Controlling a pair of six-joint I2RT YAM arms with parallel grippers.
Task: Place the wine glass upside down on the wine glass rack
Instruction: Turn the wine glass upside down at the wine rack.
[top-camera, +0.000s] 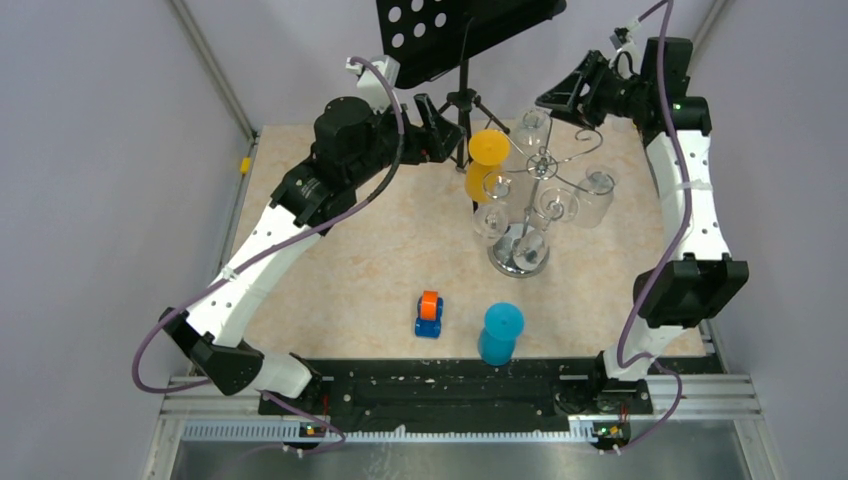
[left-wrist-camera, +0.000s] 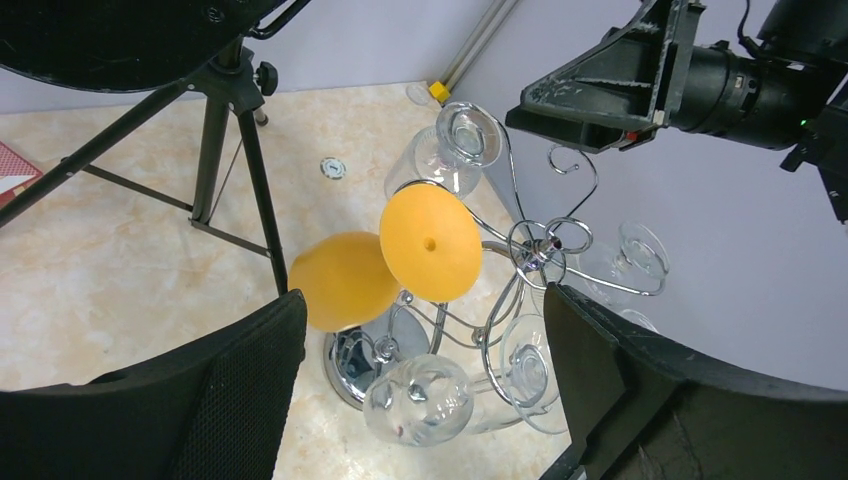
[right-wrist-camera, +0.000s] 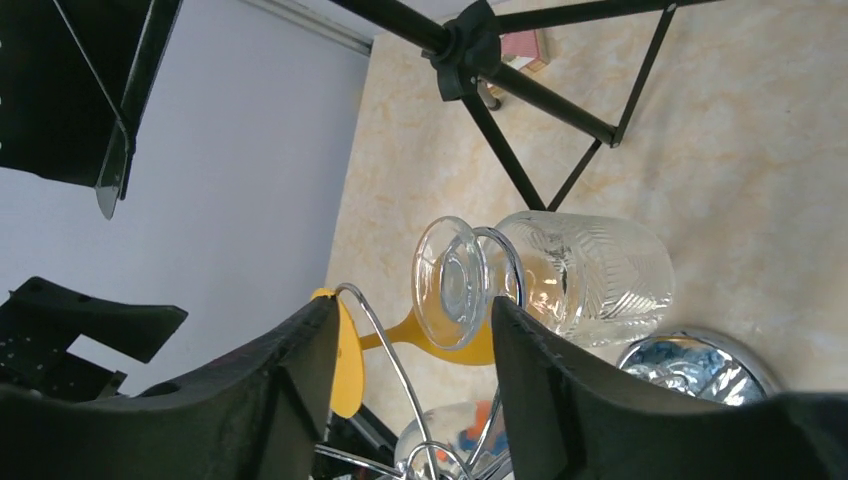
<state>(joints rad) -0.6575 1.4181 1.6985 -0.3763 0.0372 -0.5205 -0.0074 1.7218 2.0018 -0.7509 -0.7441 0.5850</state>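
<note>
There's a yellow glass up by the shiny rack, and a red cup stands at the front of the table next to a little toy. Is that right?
Not quite. The cup at the front of the table is blue, not red; the top view shows it. The yellow glass is up by the shiny rack, and the little toy is next to the cup.

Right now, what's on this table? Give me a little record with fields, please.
rack: chrome wine glass rack, right of centre
hanging upside down on it: yellow wine glass, several clear glasses
left hand: open, facing the yellow wine glass
right hand: open, facing a patterned clear glass
loose on table: blue cup, orange-and-blue toy
at the back: black music stand
</note>
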